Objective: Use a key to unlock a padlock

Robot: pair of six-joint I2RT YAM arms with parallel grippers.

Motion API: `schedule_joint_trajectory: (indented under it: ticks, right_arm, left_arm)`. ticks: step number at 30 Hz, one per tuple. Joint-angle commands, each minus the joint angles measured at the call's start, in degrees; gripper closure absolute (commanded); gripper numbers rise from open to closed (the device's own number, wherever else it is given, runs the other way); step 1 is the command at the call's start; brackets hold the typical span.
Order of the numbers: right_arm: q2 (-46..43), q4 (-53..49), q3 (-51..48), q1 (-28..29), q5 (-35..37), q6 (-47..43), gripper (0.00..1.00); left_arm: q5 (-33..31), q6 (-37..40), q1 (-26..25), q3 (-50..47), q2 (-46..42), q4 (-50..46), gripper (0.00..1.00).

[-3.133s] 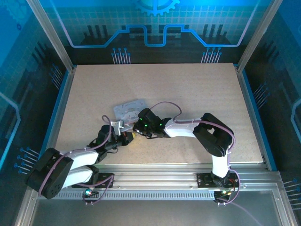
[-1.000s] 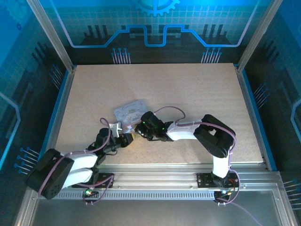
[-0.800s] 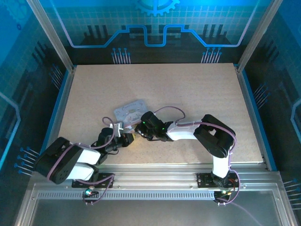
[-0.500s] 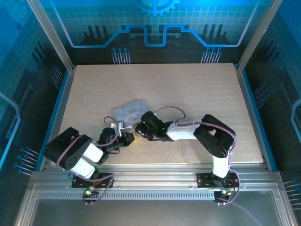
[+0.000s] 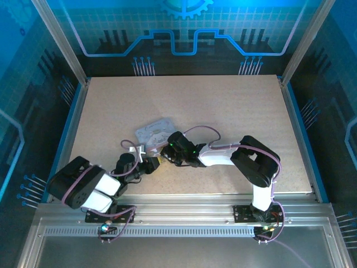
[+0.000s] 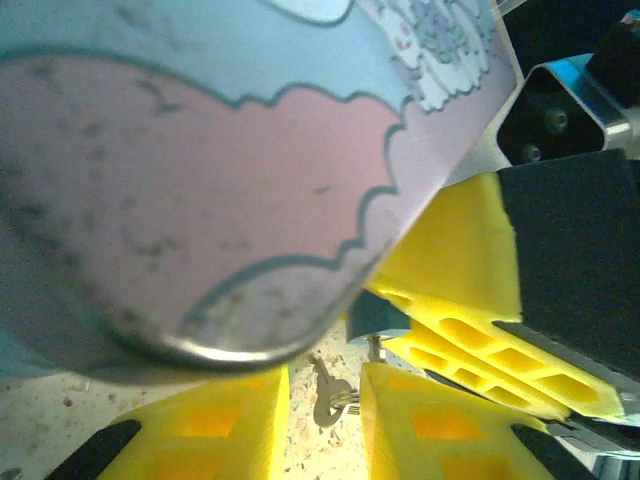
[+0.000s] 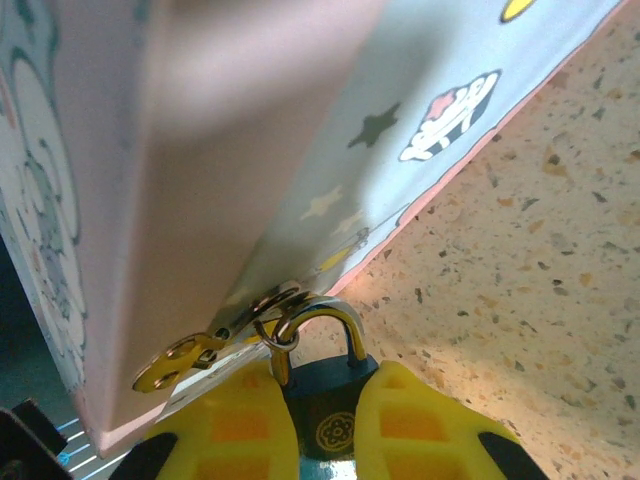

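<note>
Right wrist view: my right gripper (image 7: 325, 402) clamps the padlock (image 7: 334, 428) hanging on the tin (image 7: 200, 150). Left gripper (image 6: 325, 388) has jaws slightly apart around the key (image 6: 328, 402) at the padlock (image 6: 40, 400); I fear closing off-centre could flick it away.

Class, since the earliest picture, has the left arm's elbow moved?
Yes. The elbow has swung up and right, off the near rail, while the left end effector stays beside the tin.

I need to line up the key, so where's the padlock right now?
In the right wrist view the padlock sits bottom centre between the right pincer's yellow fingers, its shackle hooked through the latch of the tin.
</note>
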Motion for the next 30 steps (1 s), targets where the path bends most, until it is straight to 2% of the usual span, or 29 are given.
schedule_joint_trajectory:
  ticks: [1, 7, 14, 18, 21, 30]
  right_arm:
    - [0.7, -2.4, -1.0, 0.0, -0.6, 0.4, 1.00]
    - [1.0, -2.4, -0.6, 0.0, -0.8, 0.3, 1.00]
    - [1.0, -2.4, -0.5, -0.2, -1.0, 0.3, 1.00]
    - [0.6, -2.4, -0.8, -0.2, -0.9, 0.3, 1.00]
    - [0.3, -2.4, -1.1, -0.2, -0.7, 0.4, 1.00]
    - [0.9, -1.9, -1.4, 0.1, -1.5, 1.3, 1.00]
  left_arm:
    - [2.0, 2.7, -0.5, 0.6, -3.6, -3.2, 0.74]
    - [2.8, 3.8, -1.1, 2.7, -5.4, -6.9, 0.77]
    - [2.6, 2.9, -2.7, 3.1, -0.5, -2.4, 0.78]
    - [1.8, 2.0, -2.8, 2.5, 3.4, 2.7, 0.85]
    - [1.5, 1.6, -2.8, 2.4, 5.5, 5.5, 1.00]
    - [-3.5, 5.1, -3.5, 2.3, 3.2, 7.2, 1.00]
